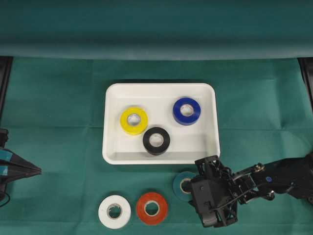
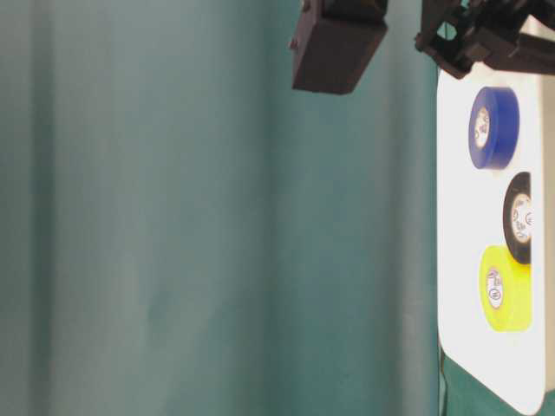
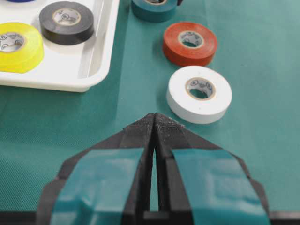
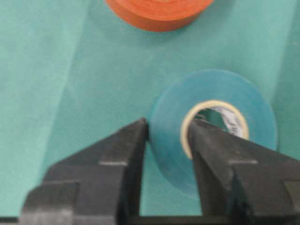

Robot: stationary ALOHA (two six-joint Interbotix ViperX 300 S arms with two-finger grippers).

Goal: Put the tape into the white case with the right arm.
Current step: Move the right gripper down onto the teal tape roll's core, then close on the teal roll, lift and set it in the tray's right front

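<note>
A teal tape roll [image 1: 182,182] lies flat on the green cloth just below the white case [image 1: 111,93]. My right gripper [image 1: 194,187] reaches it from the right. In the right wrist view the right gripper [image 4: 168,124] is shut on the teal tape [image 4: 220,89], with one finger against the outer wall and the other inside the core. In the case lie a yellow roll [image 1: 133,120], a black roll [image 1: 156,140] and a blue roll [image 1: 186,110]. My left gripper [image 1: 34,170] rests at the left edge, shut and holding nothing [image 3: 154,116].
A white roll [image 1: 114,211] and a red roll [image 1: 151,208] lie on the cloth left of the teal one, near the front edge. The red roll [image 4: 157,14] is just beyond the gripped roll. A green backdrop fold runs along the far side.
</note>
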